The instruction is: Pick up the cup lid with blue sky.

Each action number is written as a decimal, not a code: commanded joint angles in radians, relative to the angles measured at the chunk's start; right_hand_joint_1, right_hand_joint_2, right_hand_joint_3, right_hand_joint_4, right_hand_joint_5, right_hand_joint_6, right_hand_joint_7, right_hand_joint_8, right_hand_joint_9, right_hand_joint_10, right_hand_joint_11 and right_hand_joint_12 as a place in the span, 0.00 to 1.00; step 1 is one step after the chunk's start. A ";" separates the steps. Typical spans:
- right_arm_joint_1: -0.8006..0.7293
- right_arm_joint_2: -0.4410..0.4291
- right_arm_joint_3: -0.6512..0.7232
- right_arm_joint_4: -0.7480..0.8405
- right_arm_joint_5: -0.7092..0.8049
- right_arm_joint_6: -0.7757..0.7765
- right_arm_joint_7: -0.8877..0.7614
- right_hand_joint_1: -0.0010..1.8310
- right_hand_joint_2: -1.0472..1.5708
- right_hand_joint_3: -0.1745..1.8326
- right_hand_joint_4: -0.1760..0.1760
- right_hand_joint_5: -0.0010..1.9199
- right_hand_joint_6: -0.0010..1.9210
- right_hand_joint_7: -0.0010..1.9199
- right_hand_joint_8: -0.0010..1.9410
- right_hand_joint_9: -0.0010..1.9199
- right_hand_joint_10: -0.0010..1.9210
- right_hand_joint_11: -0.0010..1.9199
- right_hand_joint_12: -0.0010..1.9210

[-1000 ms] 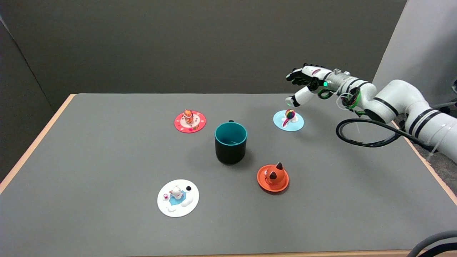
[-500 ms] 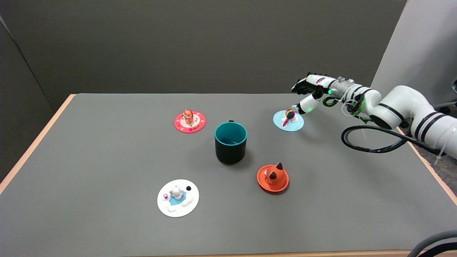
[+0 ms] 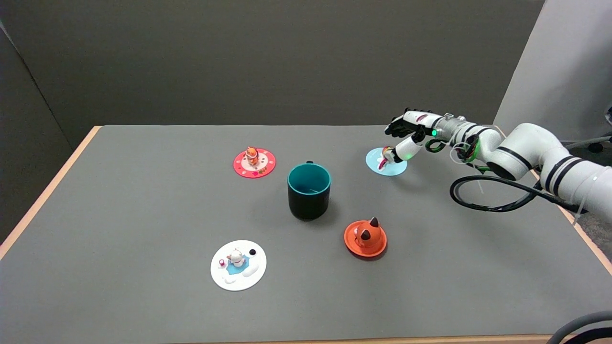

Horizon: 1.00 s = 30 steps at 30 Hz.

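So the sky-blue cup lid (image 3: 380, 165) sits flat on the grey surface (image 3: 143, 200), over on the far right side, to the right of the mug and a bit further back. It has a little rainbow-coloured knob on top, mostly hidden right now because the right hand (image 3: 407, 136) is directly over it. The white thumb is down at the knob and looks like it's touching it, while the black fingers (image 3: 396, 125) are stretched out above, towards the left. Honestly can't tell from this angle whether the hand has actually got a grip on the knob or is just resting against it. The lid itself is flat on the surface, not lifted.

Rest of the layout: a teal mug (image 3: 309, 190) stands upright in the middle, opening up. A pink lid with an orange figure (image 3: 254, 162) is to its far left, an orange fox-eared lid (image 3: 366, 237) is near and to the right of the mug, and a white lid with a small white figure (image 3: 238, 264) is near left, well apart from the others.
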 commanded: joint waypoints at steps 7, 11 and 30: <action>0.004 -0.037 -0.040 0.032 0.010 -0.017 -0.004 0.43 0.60 0.55 0.30 0.27 0.10 0.27 0.09 0.26 0.10 0.19 0.11; 0.008 -0.033 -0.041 0.029 0.002 -0.021 -0.011 0.44 0.61 0.55 0.26 0.27 0.10 0.26 0.09 0.25 0.10 0.19 0.11; -0.002 -0.056 -0.055 0.110 -0.066 -0.095 -0.099 0.44 0.62 0.52 0.31 0.24 0.10 0.23 0.09 0.23 0.10 0.18 0.10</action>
